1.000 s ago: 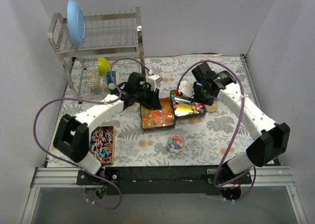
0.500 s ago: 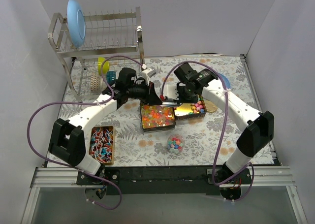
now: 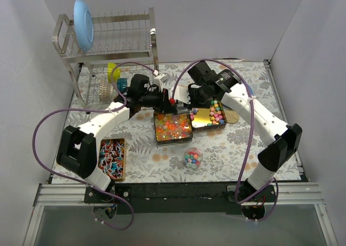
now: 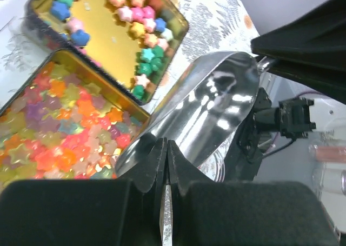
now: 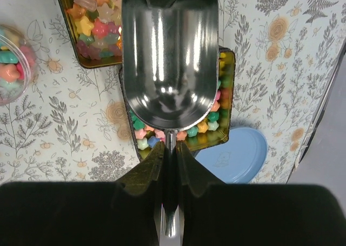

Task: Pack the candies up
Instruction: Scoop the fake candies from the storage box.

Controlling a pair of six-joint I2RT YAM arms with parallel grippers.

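The candies are small star-shaped lumps in two open tins. One tin (image 3: 173, 128) is full of orange, pink and yellow ones (image 4: 65, 143). The other tin (image 3: 208, 117) shows its gold floor, with mixed candies (image 5: 213, 116) along its edges. My left gripper (image 3: 162, 99) (image 4: 166, 143) is shut on the front lip of an empty metal scoop (image 4: 205, 105), held past the full tin's far corner. My right gripper (image 3: 193, 97) (image 5: 171, 146) is shut on the handle of the same scoop (image 5: 167, 57). The two grippers are close together.
A small clear cup of candies (image 3: 193, 157) stands in front of the tins. A blue plate (image 5: 232, 157) lies beside the gold-floored tin. A tray of wrapped sweets (image 3: 112, 158) is at the near left. A dish rack (image 3: 108, 46) with a blue plate (image 3: 84, 24) stands at the back left.
My left gripper has risen a little at the full tin's far edge. My right gripper has swung left toward it, uncovering the gold-floored tin.
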